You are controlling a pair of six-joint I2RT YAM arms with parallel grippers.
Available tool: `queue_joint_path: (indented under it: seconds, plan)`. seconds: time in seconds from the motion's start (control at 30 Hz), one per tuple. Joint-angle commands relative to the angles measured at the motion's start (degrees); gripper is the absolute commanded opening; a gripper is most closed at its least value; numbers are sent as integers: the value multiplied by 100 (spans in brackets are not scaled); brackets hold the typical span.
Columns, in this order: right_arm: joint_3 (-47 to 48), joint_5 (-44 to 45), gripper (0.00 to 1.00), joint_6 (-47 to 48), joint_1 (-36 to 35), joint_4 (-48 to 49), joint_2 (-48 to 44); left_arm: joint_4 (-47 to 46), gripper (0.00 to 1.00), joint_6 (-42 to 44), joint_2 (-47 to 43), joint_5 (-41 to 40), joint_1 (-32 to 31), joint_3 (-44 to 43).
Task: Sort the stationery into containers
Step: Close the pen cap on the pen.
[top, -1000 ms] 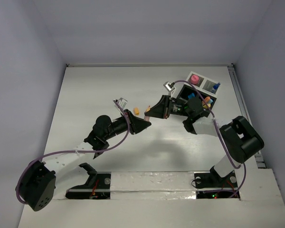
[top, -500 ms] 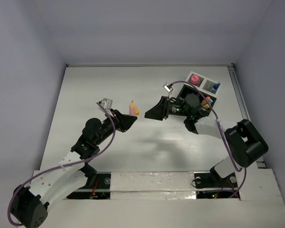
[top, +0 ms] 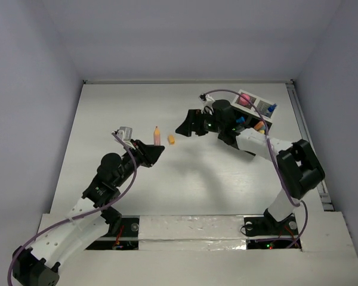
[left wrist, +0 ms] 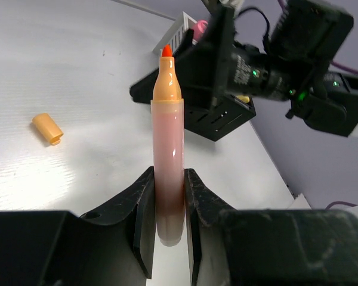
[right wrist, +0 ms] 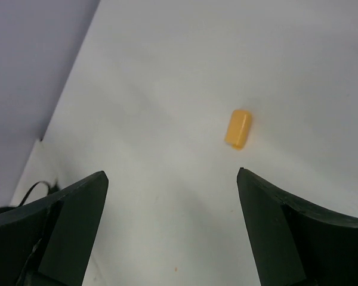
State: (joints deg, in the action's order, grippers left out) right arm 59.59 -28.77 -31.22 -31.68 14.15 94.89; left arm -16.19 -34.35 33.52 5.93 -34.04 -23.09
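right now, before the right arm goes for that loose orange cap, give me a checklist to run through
1. Left claw shut on the marker, marker upright: ok.
2. Marker capped: not ok, its orange tip is bare.
3. Right claw open wide enough for the cap: ok.
4. Cap lying free on the table, nothing touching it: ok.
5. Cap centred between the right claw's fingers: not ok, in the right wrist view it sits off toward one finger.
6. Free compartment in the box: cannot tell, the right arm hides much of it.
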Motion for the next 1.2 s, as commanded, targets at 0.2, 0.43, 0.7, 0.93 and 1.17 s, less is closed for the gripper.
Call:
queue_joint_path:
  seconds: [0.2,0.43,0.7,0.93,1.17]
  plan:
    - [2203,2086,77,1293,-707,-2100,1619,159,0,60,-433,-75,12,77]
    - [3295,2762,74,1602,-1024,-3014,2542,537,0,130,-733,-189,12,-160]
    - [4156,3351,72,1786,-1278,-3559,3316,493,0,139,-724,-110,12,-108]
    - [4254,3826,59,1830,-1332,-3683,3536,546,0,130,-803,-136,12,-82]
    - [4245,3949,48,1857,-1332,-3736,3519,520,0,95,-724,-93,12,-38]
